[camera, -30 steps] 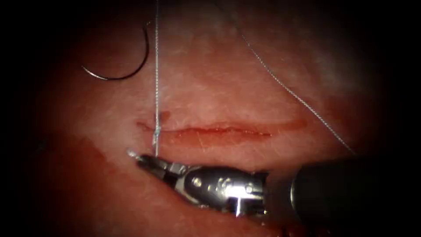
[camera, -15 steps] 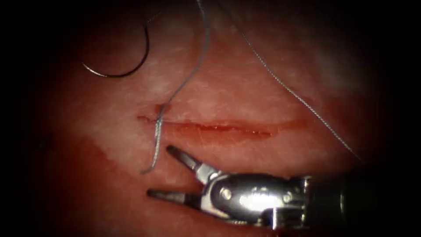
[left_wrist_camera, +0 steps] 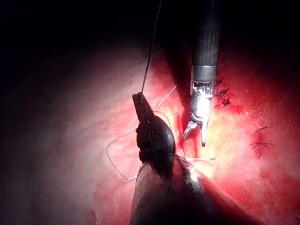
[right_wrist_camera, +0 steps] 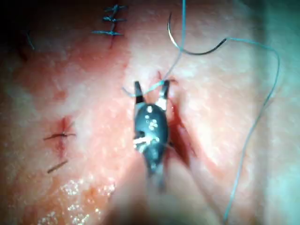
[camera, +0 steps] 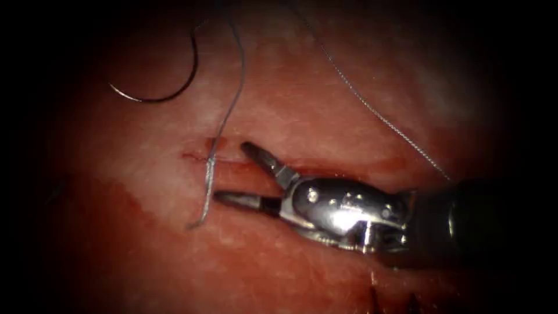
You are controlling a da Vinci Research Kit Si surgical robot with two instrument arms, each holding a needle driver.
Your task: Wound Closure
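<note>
The curved needle (camera: 157,96) lies free on the tissue (camera: 302,110), up and left of the cut (camera: 378,166), and is in neither tool. Its thread (camera: 229,110) hangs slack down to a knot (camera: 210,166) at the cut's left end. A short tail (camera: 200,218) trails below the knot. My right tool (camera: 230,171) stands open and empty just right of the knot, one jaw over the cut and one below it. The same open jaws (right_wrist_camera: 150,86) straddle the thread in the right wrist view. In the left wrist view my left tool (left_wrist_camera: 139,97) is shut on a thread strand (left_wrist_camera: 151,47).
A second stretch of thread (camera: 378,116) runs diagonally across the upper right tissue toward the right tool's shaft. Red fluid (camera: 145,215) stains the tissue below and left of the cut. Older dark stitches (right_wrist_camera: 110,21) sit away from this cut.
The right tool let go of the short tail below the knot, opened, and moved up to the cut. The long strand, taut before, went slack and now bows to the right.
</note>
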